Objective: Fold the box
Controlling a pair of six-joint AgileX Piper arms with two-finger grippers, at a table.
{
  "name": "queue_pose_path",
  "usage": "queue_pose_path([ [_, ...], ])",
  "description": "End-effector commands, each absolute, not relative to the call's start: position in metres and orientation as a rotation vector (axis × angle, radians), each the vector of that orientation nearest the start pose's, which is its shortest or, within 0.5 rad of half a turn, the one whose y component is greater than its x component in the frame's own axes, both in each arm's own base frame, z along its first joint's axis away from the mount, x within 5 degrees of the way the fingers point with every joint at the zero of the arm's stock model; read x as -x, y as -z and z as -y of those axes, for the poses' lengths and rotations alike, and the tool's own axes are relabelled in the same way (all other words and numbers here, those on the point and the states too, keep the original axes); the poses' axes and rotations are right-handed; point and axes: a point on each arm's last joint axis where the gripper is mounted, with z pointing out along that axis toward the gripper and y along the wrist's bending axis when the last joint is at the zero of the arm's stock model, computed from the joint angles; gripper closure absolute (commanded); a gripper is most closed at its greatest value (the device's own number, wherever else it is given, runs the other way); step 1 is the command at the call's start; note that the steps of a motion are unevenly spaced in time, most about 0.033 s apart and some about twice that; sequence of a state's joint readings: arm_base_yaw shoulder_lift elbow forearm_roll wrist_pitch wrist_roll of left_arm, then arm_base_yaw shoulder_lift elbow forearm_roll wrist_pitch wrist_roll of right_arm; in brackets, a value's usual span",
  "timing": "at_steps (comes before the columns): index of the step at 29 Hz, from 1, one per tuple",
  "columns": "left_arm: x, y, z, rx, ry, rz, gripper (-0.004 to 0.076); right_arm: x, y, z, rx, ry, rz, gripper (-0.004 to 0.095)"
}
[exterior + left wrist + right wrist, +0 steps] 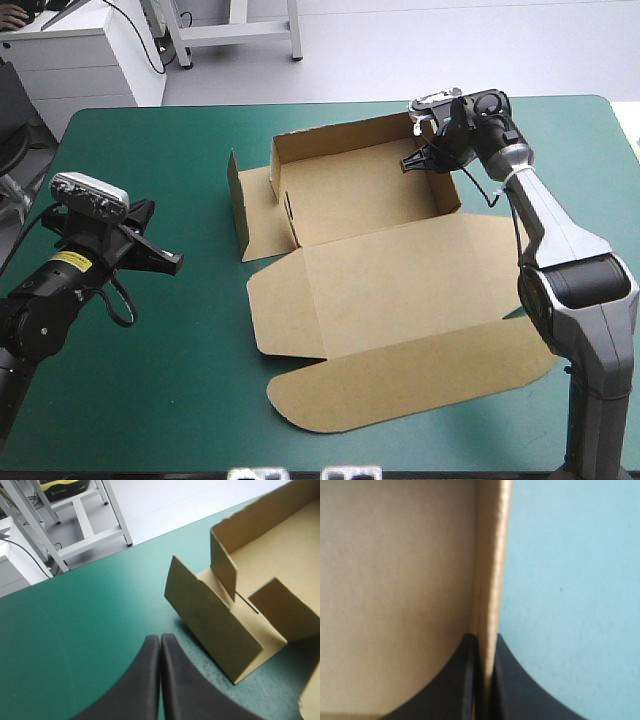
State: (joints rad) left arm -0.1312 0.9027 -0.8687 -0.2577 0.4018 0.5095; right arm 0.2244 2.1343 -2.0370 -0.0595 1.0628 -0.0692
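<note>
The high camera looked down and forward across the teal-green covered surface (150, 400). The left wrist camera faced the left flap (215, 625) of the brown cardboard box (280, 555) from nearby; the right sat tight against its right wall (492, 580). All three shared that box.

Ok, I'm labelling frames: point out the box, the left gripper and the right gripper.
box (400, 290), high view, on its flat lid panel.
left gripper (160, 638), left wrist view, between its shut fingertips.
right gripper (485, 638), right wrist view, between fingertips pinching the box wall.
</note>
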Motion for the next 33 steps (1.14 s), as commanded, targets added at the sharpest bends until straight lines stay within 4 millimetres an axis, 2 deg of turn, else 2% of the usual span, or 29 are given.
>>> queue_pose_path([
  [1,-0.178,-0.380,0.031,-0.383,-0.004,-1.739,0.0732,-0.454,-0.255,-0.098,0.461,0.041,-2.844,0.0908],
  [7,-0.167,-0.355,0.028,-0.355,-0.016,-1.729,0.0732,-0.442,-0.264,-0.097,0.461,0.028,-2.846,0.0908],
  [15,-0.160,-0.350,0.027,-0.353,-0.015,-1.726,0.0732,-0.395,-0.272,-0.086,0.468,0.035,-2.918,0.0908],
  [21,-0.160,-0.350,0.027,-0.353,-0.015,-1.726,0.0732,-0.396,-0.279,-0.086,0.474,0.036,-2.894,0.0890],
  [23,-0.160,-0.350,0.027,-0.353,-0.015,-1.726,0.0732,-0.398,-0.284,-0.086,0.476,0.036,-2.877,0.0833],
  [28,-0.160,-0.350,0.027,-0.353,-0.015,-1.726,0.0732,-0.402,-0.300,-0.087,0.465,0.030,-2.819,0.0586],
  [31,-0.160,-0.350,0.027,-0.353,-0.015,-1.726,0.0732,-0.404,-0.305,-0.087,0.462,0.029,-2.800,0.0515],
  [33,-0.160,-0.350,0.027,-0.353,-0.015,-1.726,0.0732,-0.404,-0.306,-0.087,0.481,0.035,-2.795,0.0506],
])
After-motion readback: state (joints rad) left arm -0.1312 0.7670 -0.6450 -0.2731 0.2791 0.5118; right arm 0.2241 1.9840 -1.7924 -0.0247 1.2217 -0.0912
